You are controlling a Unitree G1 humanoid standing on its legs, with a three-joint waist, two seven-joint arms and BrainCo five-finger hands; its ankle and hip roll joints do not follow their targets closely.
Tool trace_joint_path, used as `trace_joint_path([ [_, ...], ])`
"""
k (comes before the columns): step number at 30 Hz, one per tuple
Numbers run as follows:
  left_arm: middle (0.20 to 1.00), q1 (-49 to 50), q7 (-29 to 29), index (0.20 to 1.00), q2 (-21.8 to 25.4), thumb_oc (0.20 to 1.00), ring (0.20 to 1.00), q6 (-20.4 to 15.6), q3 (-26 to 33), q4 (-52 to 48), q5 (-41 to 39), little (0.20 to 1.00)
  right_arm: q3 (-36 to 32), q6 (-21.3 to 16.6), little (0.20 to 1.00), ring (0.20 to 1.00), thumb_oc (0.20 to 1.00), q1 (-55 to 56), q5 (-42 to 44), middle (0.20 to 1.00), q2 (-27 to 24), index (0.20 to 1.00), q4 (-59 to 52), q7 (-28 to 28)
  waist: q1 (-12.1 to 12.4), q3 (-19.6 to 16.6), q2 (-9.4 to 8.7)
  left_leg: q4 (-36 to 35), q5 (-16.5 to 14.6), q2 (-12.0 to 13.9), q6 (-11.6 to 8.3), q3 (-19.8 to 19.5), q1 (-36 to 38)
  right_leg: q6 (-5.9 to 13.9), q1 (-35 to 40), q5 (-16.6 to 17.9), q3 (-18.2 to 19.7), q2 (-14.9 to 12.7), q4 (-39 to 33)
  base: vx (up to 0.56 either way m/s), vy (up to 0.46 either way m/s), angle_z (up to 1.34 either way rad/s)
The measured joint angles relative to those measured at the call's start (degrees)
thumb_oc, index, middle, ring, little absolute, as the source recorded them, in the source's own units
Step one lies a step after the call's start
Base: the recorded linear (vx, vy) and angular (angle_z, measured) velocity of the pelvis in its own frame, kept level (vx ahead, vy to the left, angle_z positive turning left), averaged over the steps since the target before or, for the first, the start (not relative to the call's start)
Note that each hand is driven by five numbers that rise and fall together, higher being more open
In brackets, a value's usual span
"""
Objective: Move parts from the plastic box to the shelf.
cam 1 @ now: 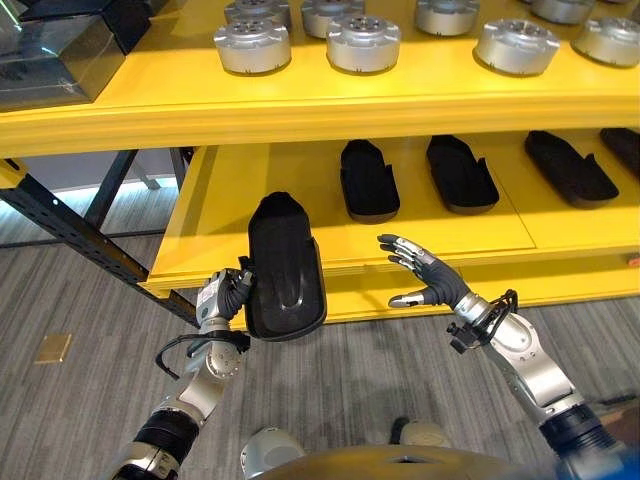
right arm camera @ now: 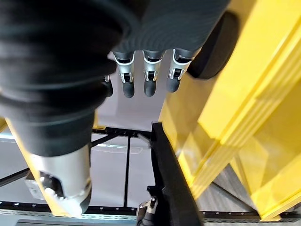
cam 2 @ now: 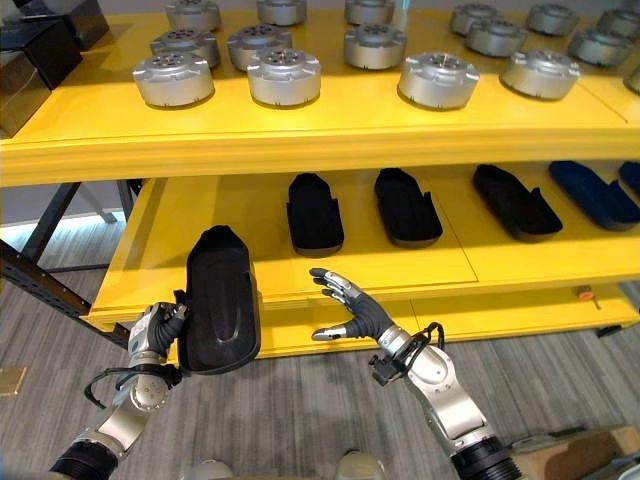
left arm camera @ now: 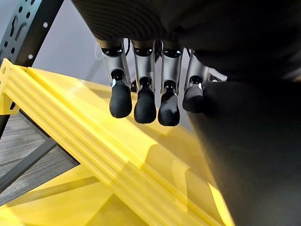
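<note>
So the left hand has its fingers wrapped around a long black part, holding it upright right at the front edge of the yellow shelf's lower level. The right hand hangs just beside it, fingers spread and loose, holding nothing. More black parts lie farther back on that level, and silver round parts sit up top.

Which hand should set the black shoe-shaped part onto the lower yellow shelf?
Probably the left hand: it already grips the black shoe-shaped part by the lower yellow shelf. The right hand is open and holds nothing.
</note>
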Motion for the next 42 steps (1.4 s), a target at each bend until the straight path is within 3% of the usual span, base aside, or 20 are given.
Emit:
trace_joint_path([
  [2, 0.2, 0.0, -0.1, 0.2, -0.6, 0.2, 0.2, -0.1, 0.0, 0.0, 0.0, 0.2, 0.0, 0.0, 1.0, 1.0, 1.0, 0.5, 0.1, 1.0, -1.9, 1.0, 0.2, 0.0, -0.5, -0.8, 1.59, -1.0, -0.1, -2.1, 0.75, 0.9, 0.5, 2.65, -0.8, -0.8, 0.8, -1.6, 1.7, 0.27, 0.373, -0.28],
  [3, 0.2, -0.2, -0.2, 0.2, -0.7, 0.2, 0.2, -0.5, 0.1, -0.2, 0.1, 0.2, 0.0, 0.1, 1.0, 1.0, 1.0, 0.7, 0.4, 1.0, -3.1, 1.0, 0.5, -0.1, -0.9, -1.8, 3.24, -2.7, 2.0, -4.6, -0.45, 0.2, 1.0, 4.39, -0.5, -0.2, 1.2, -2.0, 1.7, 0.24, 0.299, -0.19],
  [5, 0.2, -1.6, -0.1, 0.2, 1.1, 0.2, 0.2, -0.5, 0.7, -0.2, 0.5, 0.2, 0.7, 0.2, 1.0, 1.0, 1.0, 2.6, 0.5, 1.0, -0.2, 1.0, 0.7, -0.1, -0.5, -2.4, -0.19, -3.1, 0.9, -8.8, 0.28, 1.0, 1.7, 5.44, 0.5, 1.4, 1.5, -5.2, 0.1, 0.3, 0.416, -0.01],
  [6, 0.2, -2.3, -0.1, 0.2, 2.5, 0.2, 0.2, -0.5, 0.9, 0.0, 0.6, 0.2, 1.8, 0.2, 1.0, 1.0, 1.0, 2.4, 0.5, 1.0, 1.8, 1.0, 0.6, 0.3, 1.0, -3.0, -2.19, -3.4, 0.8, -10.2, 0.6, 1.8, 2.1, 5.64, 0.0, 4.0, 1.0, -6.2, 0.1, 0.3, 0.461, -0.07],
  [9, 0.2, -2.1, -0.1, 0.2, 2.8, 0.2, 0.2, -0.5, 0.6, 1.3, 0.7, 0.2, 2.4, 0.2, 1.0, 1.0, 1.0, 2.1, 0.4, 1.0, 4.4, 1.0, -0.2, 0.5, 2.2, -2.7, -1.91, -3.8, -0.8, -11.1, 1.37, 1.8, 3.9, 5.95, 0.6, 8.8, 0.6, -6.8, 0.7, 0.21, 0.47, -0.05],
  [11, 0.2, -2.4, -0.1, 0.2, 2.8, 0.2, 0.2, -0.6, 0.7, 1.3, 1.4, 0.2, 2.2, 0.6, 1.0, 1.0, 1.0, 2.0, 0.2, 1.0, 4.4, 1.0, -1.7, 0.4, 3.0, -1.5, -1.28, -0.3, -2.2, -10.9, 3.37, 1.5, 2.2, 4.19, 0.4, 11.5, 0.5, -7.2, 1.2, 0.16, 0.423, 0.05],
  [12, 0.2, -3.2, -0.2, 0.2, 2.4, 0.2, 0.2, -0.7, -0.2, 1.3, 1.8, 0.2, 2.1, 0.6, 1.0, 1.0, 1.0, 1.9, 0.0, 1.0, 3.1, 1.0, -2.0, 0.2, 3.0, -1.5, -0.68, 0.7, -5.7, -12.2, 3.21, 0.3, 1.4, 3.76, -0.8, 12.8, 0.8, -7.8, 2.9, 0.1, 0.199, -0.02],
  [13, 0.2, -3.8, -0.3, 0.2, 2.4, 0.2, 0.2, -1.1, -0.3, 1.3, 1.9, 0.2, 1.8, 0.8, 1.0, 1.0, 1.0, 1.8, -0.1, 1.0, 2.9, 1.0, -1.9, -0.1, 3.2, -1.3, -1.13, 0.8, -6.3, -13.1, 3.11, -0.4, 1.3, 4.4, -1.9, 13.2, 1.2, -8.8, 4.2, 0.1, 0.211, -0.04],
  [16, 0.2, -4.3, -0.3, 0.2, 2.8, 0.2, 0.2, -1.2, -0.2, 0.9, 1.8, 0.2, 1.8, 0.9, 1.0, 1.0, 1.0, 1.5, -0.1, 1.0, 2.7, 1.0, -2.4, -1.0, 4.4, -1.2, -1.33, -1.1, -5.0, -14.7, 4.46, 0.4, 1.7, 5.48, -4.8, 15.9, 0.8, -10.3, 6.4, 0.03, 0.124, -0.18],
  [18, 0.2, -5.9, -0.4, 0.2, 4.2, 0.2, 0.2, -1.1, -0.3, 0.5, 1.8, 0.2, 3.0, 0.9, 1.0, 1.0, 1.0, -0.6, -0.1, 1.0, 2.9, 1.0, -3.5, -2.5, 5.8, -0.5, -2.25, -2.2, -4.9, -15.7, 5.83, 2.6, 2.1, 6.05, -9.1, 20.4, -0.8, -12.1, 10.3, 0.1, -0.083, -0.42],
  [19, 0.2, -6.2, -0.2, 0.2, 3.5, 0.2, 0.2, -0.1, 0.3, 0.4, 1.7, 0.2, 3.3, 0.7, 1.0, 1.0, 1.0, -1.0, -0.1, 1.0, 2.5, 1.0, -3.4, -2.4, 5.5, 0.7, -1.18, -5.6, -3.1, -13.9, 6.27, 2.8, 4.3, 7.17, -10.3, 10.3, 0.7, -6.4, 9.3, 0.13, -0.222, -0.3],
  [20, 0.2, -6.3, -0.2, 0.2, 3.3, 0.2, 0.2, 0.2, 0.4, 0.4, 1.8, 0.2, 3.4, 0.7, 1.0, 1.0, 1.0, -0.8, -0.1, 1.0, 2.0, 1.0, -3.4, -2.3, 4.9, 0.8, -1.31, -8.0, -1.9, -13.8, 5.88, 3.2, 5.6, 6.73, -9.8, 8.8, -0.2, -2.9, 5.2, 0.12, -0.172, -0.09],
  [22, 0.2, -6.1, -0.3, 0.2, 3.0, 0.2, 0.2, 0.1, 0.3, 0.4, 2.0, 0.2, 2.7, 0.2, 1.0, 1.0, 1.0, -0.2, -0.1, 1.0, 2.3, 1.0, -3.3, -2.1, 4.4, 0.7, -4.02, -10.1, -2.2, -16.1, 5.54, 3.0, 7.3, 6.14, -7.8, 10.7, -3.9, -2.0, -2.8, 0.11, -0.164, 0.11],
  [23, 0.2, -5.9, -0.3, 0.2, 2.5, 0.2, 0.2, 0.1, 0.3, 0.4, 2.5, 0.2, 2.7, -0.3, 1.0, 1.0, 1.0, -0.2, -0.1, 1.0, 2.5, 1.0, -2.6, -2.0, 4.0, 1.0, -5.01, -9.9, -2.8, -16.9, 4.76, 2.5, 7.6, 5.65, -7.7, 12.2, -3.8, -2.5, -4.7, 0.16, -0.242, 0.3],
  [24, 0.2, -5.0, -0.3, 0.2, 1.1, 0.2, 0.2, 0.1, 0.1, -0.1, 2.8, 0.2, 2.6, -0.3, 1.0, 1.0, 1.0, -0.2, -0.1, 1.0, 2.6, 1.0, -1.4, -1.9, 3.0, 0.8, -4.61, -10.2, -2.7, -16.6, 4.38, 1.2, 7.4, 4.63, -6.5, 11.6, -4.7, -1.5, -5.0, 0.15, -0.227, 0.35],
  [25, 0.2, -4.4, -0.3, 0.2, -0.1, 0.2, 0.2, -0.2, -0.1, -0.3, 3.6, 0.2, 2.3, -0.3, 1.0, 1.0, 1.0, 0.0, -0.1, 1.0, 2.6, 1.0, -1.1, -1.9, 2.5, 1.7, -3.22, -10.5, -2.2, -15.8, 3.63, 0.2, 7.5, 5.24, -6.3, 10.6, -4.6, -0.5, -3.9, 0.18, -0.265, 0.38],
  [27, 0.2, -3.1, -0.5, 0.2, -1.6, 0.2, 0.2, -0.3, -0.7, -0.3, 4.4, 0.2, 2.3, -0.1, 1.0, 1.0, 1.0, 0.1, -0.1, 1.0, 2.0, 1.0, -1.2, -1.6, 1.8, 1.8, -0.9, -10.9, -0.6, -14.5, 2.38, -0.3, 7.5, 3.0, -5.3, 10.4, -5.8, 1.7, -5.1, 0.15, -0.208, 0.19],
  [29, 0.2, -3.2, -0.5, 0.2, -2.0, 0.2, 0.2, -0.2, -0.5, -0.3, 4.4, 0.2, 2.3, -0.1, 1.0, 1.0, 1.0, -0.1, -0.1, 1.0, 1.8, 1.0, -1.2, -1.4, 2.0, 1.7, -0.26, -10.7, -0.3, -13.3, 1.92, -0.4, 7.6, 1.86, -4.7, 9.9, -6.1, 3.1, -5.9, 0.15, -0.189, 0.03],
  [35, 0.2, -4.0, -0.5, 0.2, -2.9, 0.2, 0.2, -0.2, 0.0, -0.3, 4.0, 0.2, 2.5, 1.5, 1.0, 1.0, 1.0, -0.7, -0.2, 1.0, 1.0, 1.0, -1.3, 0.4, 2.8, 1.1, 0.77, -9.2, -0.4, -11.3, 1.9, 0.1, 8.6, -0.35, -2.2, 9.9, -6.0, 5.7, -9.3, 0.09, -0.104, -0.07],
  [42, 0.2, -4.0, -0.3, 0.2, -2.9, 0.2, 0.2, -0.1, 0.3, -0.3, 3.9, 0.2, 2.4, 2.1, 1.0, 1.0, 1.0, -0.9, -0.3, 1.0, 0.7, 1.0, -1.3, 2.3, 2.9, 0.5, 0.92, -7.5, -0.5, -10.6, 2.2, 0.4, 9.4, -0.57, -1.0, 9.3, -5.1, 6.3, -9.8, 0.1, -0.031, -0.09],
])
